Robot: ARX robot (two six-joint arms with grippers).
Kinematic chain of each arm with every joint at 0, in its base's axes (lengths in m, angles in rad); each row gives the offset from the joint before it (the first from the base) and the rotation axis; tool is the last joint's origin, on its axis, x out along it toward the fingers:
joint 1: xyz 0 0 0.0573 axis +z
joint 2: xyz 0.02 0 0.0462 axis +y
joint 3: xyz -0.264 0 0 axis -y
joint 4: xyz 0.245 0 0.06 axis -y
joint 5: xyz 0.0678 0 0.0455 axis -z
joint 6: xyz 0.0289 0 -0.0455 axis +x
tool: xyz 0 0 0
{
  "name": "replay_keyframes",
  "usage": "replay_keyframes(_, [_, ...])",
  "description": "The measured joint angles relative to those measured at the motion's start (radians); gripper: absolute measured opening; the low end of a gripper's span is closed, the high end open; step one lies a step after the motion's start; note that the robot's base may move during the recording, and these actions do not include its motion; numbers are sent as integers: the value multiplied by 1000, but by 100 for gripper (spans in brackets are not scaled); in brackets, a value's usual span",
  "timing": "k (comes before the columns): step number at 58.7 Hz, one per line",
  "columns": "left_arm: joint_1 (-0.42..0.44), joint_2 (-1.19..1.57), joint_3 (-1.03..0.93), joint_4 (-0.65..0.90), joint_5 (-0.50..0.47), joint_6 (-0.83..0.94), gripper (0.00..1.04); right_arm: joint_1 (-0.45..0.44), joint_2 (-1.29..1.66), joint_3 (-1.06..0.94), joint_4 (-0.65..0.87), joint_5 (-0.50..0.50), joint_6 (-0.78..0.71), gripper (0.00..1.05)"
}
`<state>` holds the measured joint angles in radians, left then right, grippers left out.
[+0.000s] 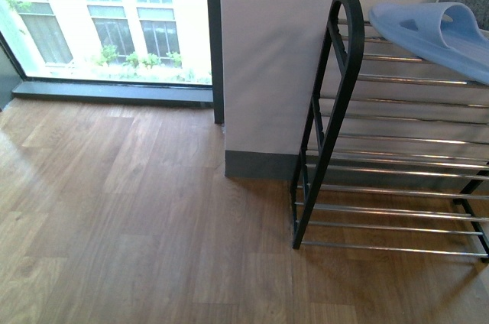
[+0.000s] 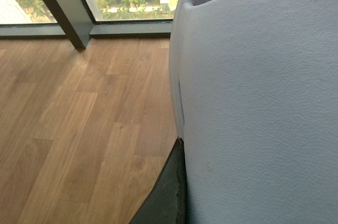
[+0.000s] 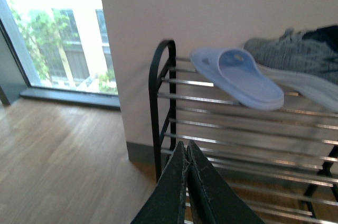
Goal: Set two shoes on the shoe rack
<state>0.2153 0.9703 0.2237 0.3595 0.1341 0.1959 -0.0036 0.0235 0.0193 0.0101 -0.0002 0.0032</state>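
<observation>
Black and pressed tip to tip, my right gripper (image 3: pixel 186 152) holds nothing and hangs short of the shoe rack (image 3: pixel 161 97). On its top shelf, beyond, rest a light-blue slide (image 3: pixel 240 78) and a grey sneaker (image 3: pixel 296 55), toes angled outward, so both look placed. My left gripper is mostly hidden against pale upholstery (image 2: pixel 259 102); I cannot tell its state.

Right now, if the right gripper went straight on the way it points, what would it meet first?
Probably the rack: the shut right gripper points at its rods, below the slide. Depth is unclear.
</observation>
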Motion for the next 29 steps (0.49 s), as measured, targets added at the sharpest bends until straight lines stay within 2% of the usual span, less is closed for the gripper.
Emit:
replay_keyframes(18, [0, 0, 0, 0, 0, 0, 2, 1, -17, 0, -7, 1, 0, 1])
replay_keyframes(29, [0, 0, 0, 0, 0, 0, 2, 1, -17, 0, -7, 1, 0, 30])
